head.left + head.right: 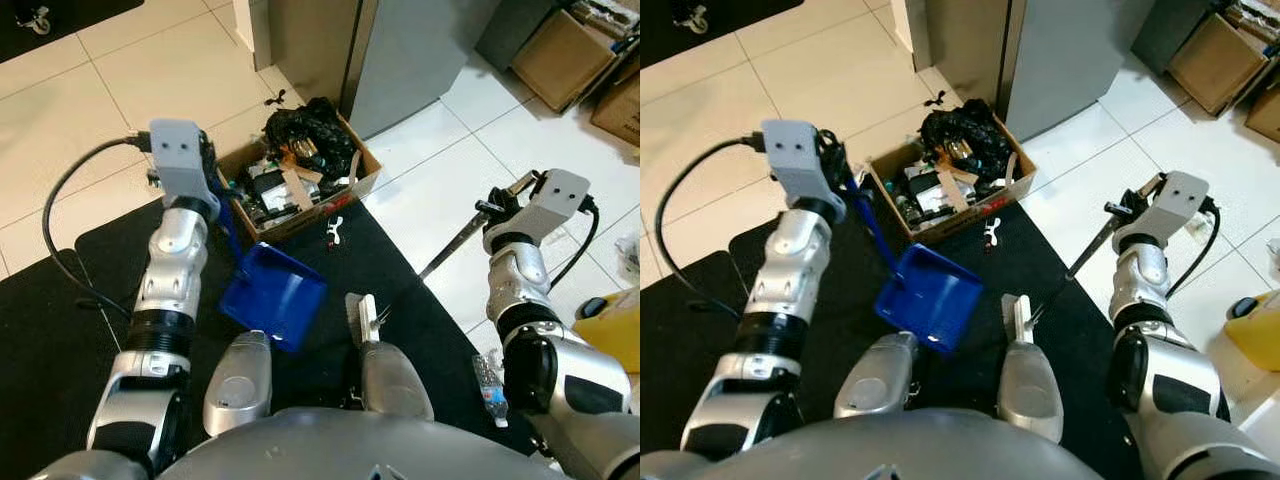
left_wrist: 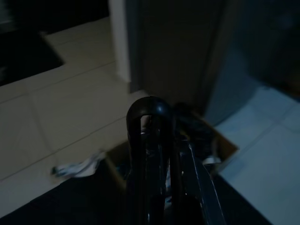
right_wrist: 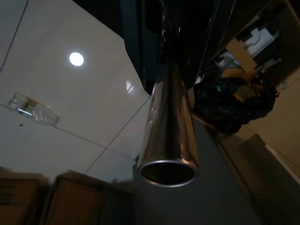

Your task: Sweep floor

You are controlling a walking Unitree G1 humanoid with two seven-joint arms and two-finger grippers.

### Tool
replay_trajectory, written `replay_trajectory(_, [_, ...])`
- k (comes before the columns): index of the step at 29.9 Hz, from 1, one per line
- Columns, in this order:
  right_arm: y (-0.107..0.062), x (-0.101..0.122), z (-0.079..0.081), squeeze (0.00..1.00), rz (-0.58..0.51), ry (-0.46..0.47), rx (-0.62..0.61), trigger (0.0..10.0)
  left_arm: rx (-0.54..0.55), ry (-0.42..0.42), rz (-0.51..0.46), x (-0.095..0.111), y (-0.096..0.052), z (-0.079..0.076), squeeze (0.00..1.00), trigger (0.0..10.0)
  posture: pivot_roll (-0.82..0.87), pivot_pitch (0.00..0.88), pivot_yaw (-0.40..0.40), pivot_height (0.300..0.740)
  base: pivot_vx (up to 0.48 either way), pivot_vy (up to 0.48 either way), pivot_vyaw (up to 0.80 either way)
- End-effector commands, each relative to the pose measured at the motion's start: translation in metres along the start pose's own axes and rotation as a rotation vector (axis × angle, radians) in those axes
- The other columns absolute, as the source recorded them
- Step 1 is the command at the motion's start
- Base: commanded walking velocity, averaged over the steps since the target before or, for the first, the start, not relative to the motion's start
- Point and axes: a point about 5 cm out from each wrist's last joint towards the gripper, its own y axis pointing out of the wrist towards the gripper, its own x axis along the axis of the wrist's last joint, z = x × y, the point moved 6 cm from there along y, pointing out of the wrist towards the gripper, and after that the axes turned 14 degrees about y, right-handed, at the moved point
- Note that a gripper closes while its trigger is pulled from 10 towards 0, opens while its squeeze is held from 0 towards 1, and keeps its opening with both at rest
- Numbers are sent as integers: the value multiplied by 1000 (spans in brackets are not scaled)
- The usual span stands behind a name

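Left eye view shows the robot standing on a black mat [image 1: 60, 330], with one tool in each arm, as a sweeping job needs. The left gripper [image 1: 205, 185] is clamped on the handle of the blue dustpan [image 1: 273, 296]; the handle runs down and away from this gripper toward the robot's right, and the pan lies below it on the mat, its open mouth turned to the right, toward the broom. I judge it is held low like this so that dirt can be pushed into it. The right gripper [image 1: 503, 205] is closed on the top part of the metal broom handle [image 1: 455, 243]. The long axis of the broom goes from this gripper down and to the robot's left, across the white tile floor [image 1: 440, 190] onto the mat, and it ends at the pale broom head [image 1: 366, 318], which rests just beside the pan mouth. Beyond the left gripper stands a cardboard box [image 1: 300, 180] full of rubbish, probably where the pan will be emptied. A small white scrap [image 1: 336, 232] lies on the mat between the box and the broom head. A plastic bottle [image 1: 490, 385] lies below the right gripper, near the mat's edge.
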Motion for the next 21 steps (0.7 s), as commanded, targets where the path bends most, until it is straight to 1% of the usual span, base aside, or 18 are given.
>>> replay_trajectory(1, [-3,9,-15,0,-48,-38,-59,10000,-29,-5,-43,12,-1,-9,0,10000,130,0,-47,740,0,0,0])
replay_trajectory(2, [-3,9,-15,0,-48,-38,-59,10000,-29,-5,-43,12,-1,-9,0,10000,130,0,-47,740,0,0,0])
replay_trajectory(3, [-2,19,-17,0,-88,-51,-75,10000,-36,-4,-54,16,-1,-12,0,10000,121,0,-46,740,0,0,0])
replay_trajectory(4, [-2,19,-17,0,-88,-51,-75,10000,-36,-4,-54,16,-1,-12,0,10000,121,0,-46,740,0,0,0])
replay_trajectory(5, [-1,33,-20,0,-140,-54,-90,10000,-33,-5,-77,22,0,-13,0,10000,121,0,-46,740,0,0,0])
replay_trajectory(6, [1,60,-21,0,-241,-57,-97,10000,-16,0,-121,37,2,-10,0,10000,109,0,-41,740,0,0,0])
replay_trajectory(7, [1,60,-21,0,-241,-57,-97,10000,-16,0,-121,37,2,-10,0,10000,109,0,-41,740,0,0,0])
replay_trajectory(11, [4,110,-5,0,-413,-66,-59,10000,18,44,-189,64,12,3,0,10000,99,0,-35,740,0,0,0])
replay_trajectory(12, [4,110,-5,0,-413,-66,-59,10000,18,44,-189,64,12,3,0,10000,99,0,-35,740,0,0,0])
replay_trajectory(13, [4,120,-1,0,-442,-70,-52,10000,22,48,-194,67,14,6,0,10000,99,0,-35,740,0,0,0])
replay_trajectory(14, [5,135,12,0,-493,-79,-14,10000,28,64,-177,69,21,11,0,10000,97,0,-30,740,0,0,0])
replay_trajectory(15, [6,140,18,0,-509,-81,4,10000,30,71,-167,69,23,14,0,10000,96,0,-29,740,0,0,0])
replay_trajectory(16, [6,140,18,0,-509,-81,4,10000,30,71,-167,69,23,14,0,10000,96,0,-29,740,0,0,0])
replay_trajectory(17, [6,143,23,0,-520,-86,20,10000,32,72,-160,68,24,15,0,10000,95,0,-28,740,0,0,0])
replay_trajectory(18, [6,144,34,0,-527,-93,60,10000,42,66,-151,67,26,19,0,10000,95,0,-28,740,0,0,0])
replay_trajectory(19, [6,144,34,0,-527,-93,60,10000,42,66,-151,67,26,19,0,10000,95,0,-28,740,0,0,0])
replay_trajectory(20, [6,144,42,0,-529,-101,90,10000,54,58,-144,66,27,22,0,10000,96,0,-27,740,0,0,0])
replay_trajectory(21, [7,139,59,0,-518,-106,149,10000,85,38,-128,64,29,29,0,10000,95,0,-26,740,0,0,0])
